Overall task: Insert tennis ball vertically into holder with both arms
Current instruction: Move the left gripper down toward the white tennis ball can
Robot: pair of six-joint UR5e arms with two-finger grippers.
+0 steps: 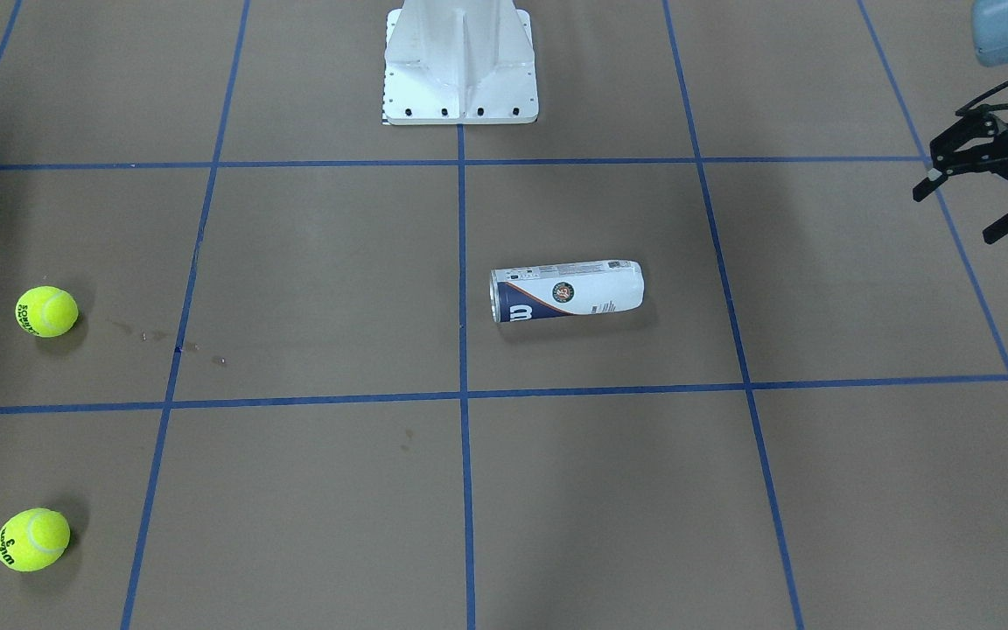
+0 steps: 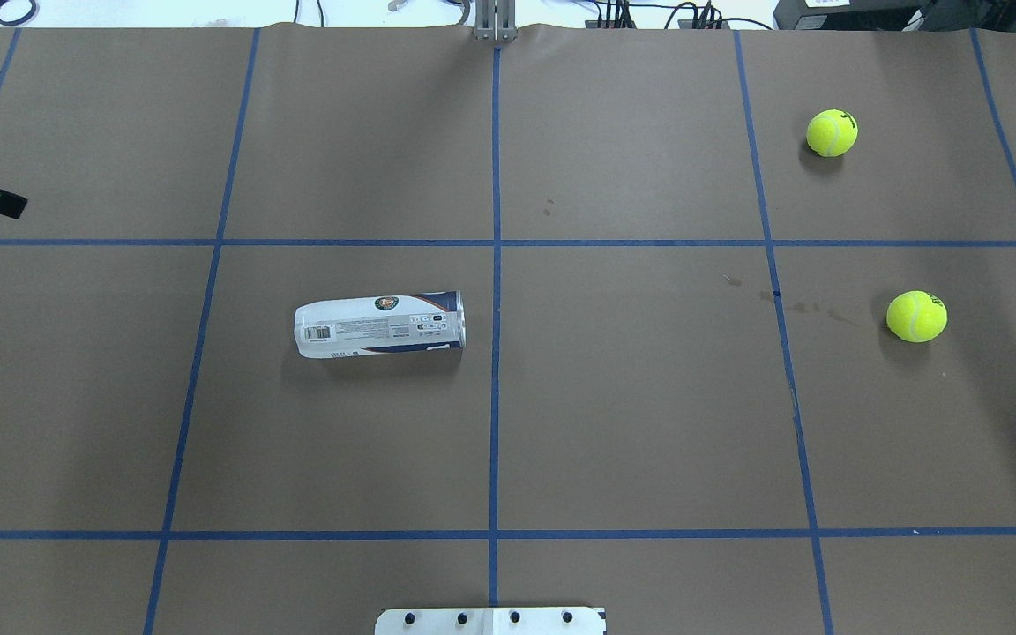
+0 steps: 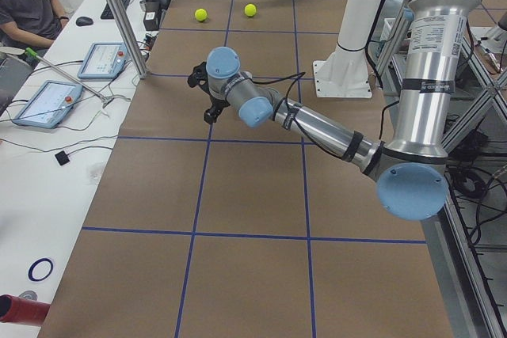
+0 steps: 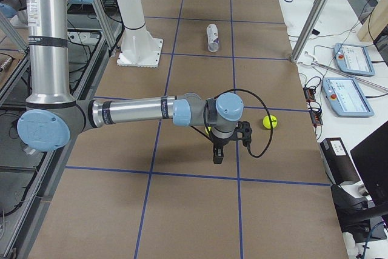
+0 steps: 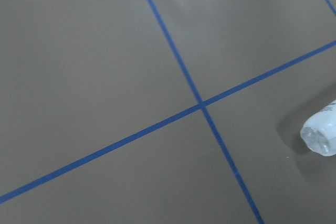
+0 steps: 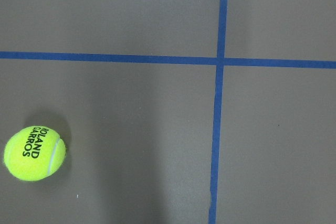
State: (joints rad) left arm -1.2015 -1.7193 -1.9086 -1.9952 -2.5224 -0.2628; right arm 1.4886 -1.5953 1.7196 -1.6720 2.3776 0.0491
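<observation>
The holder (image 1: 567,290) lies on its side near the table's middle, label up; it also shows in the overhead view (image 2: 380,324) and far off in the exterior right view (image 4: 212,37). Its clear closed end (image 5: 321,132) pokes into the left wrist view. Two yellow tennis balls (image 1: 47,311) (image 1: 33,539) rest on the robot's right side, also overhead (image 2: 916,316) (image 2: 832,132); one (image 6: 34,152) shows under the right wrist. My left gripper (image 1: 963,210) hovers open and empty, well off to the holder's side. My right gripper (image 4: 230,144) hangs over the table between the balls; it is open.
The white pedestal (image 1: 460,66) stands at the robot's edge of the table. Blue tape lines (image 2: 496,353) grid the brown surface. Beyond the far edge are control tablets (image 3: 103,59), an aluminium post (image 3: 119,13) and a seated person (image 3: 28,1).
</observation>
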